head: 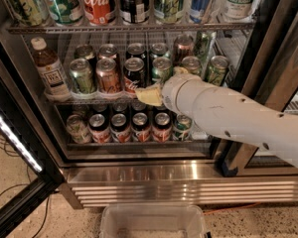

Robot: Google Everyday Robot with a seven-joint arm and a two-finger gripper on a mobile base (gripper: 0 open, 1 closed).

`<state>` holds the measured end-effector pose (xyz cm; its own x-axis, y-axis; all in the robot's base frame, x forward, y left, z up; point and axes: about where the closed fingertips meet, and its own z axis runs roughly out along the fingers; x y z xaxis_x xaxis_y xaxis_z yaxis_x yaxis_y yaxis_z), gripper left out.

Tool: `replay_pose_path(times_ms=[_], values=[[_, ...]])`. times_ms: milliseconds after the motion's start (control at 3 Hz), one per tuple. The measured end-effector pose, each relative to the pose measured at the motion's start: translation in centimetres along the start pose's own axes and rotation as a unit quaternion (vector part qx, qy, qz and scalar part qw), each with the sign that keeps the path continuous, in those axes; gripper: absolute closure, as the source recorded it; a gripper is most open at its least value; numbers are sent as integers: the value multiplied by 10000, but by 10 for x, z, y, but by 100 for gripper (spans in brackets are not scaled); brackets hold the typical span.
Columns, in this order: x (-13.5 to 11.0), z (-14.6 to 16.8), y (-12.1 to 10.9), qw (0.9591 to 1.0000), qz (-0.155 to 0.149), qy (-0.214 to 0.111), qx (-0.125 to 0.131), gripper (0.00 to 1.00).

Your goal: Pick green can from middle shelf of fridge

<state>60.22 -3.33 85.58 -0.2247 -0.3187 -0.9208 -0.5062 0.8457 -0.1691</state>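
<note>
The fridge [139, 175] stands open with its wire racks showing. The middle shelf [89, 99] carries two rows of cans. The green can [161, 67] stands in the front row, right of a black-and-red cola can [134, 74]; its lower part is hidden. My gripper [150, 94], pale yellow at the tip of the white arm [228, 115], is inside the fridge at the shelf's front rail, just below and in front of the green can. The arm reaches in from the right.
A duller green can [82, 76], a copper can [108, 76] and a tea bottle [48, 71] stand at the left of the shelf. More green cans [217, 69] stand at the right. The lower rack [139, 125] holds several cans. The open door [15, 148] is at the left and a clear bin [151, 222] lies on the floor.
</note>
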Motion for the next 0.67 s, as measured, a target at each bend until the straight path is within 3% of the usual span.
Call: replay_pose_path(times_ms=[333, 667], values=[[16, 6, -10, 9999, 15, 70, 139, 20], [33, 17, -31, 9986, 181, 91, 494, 28]])
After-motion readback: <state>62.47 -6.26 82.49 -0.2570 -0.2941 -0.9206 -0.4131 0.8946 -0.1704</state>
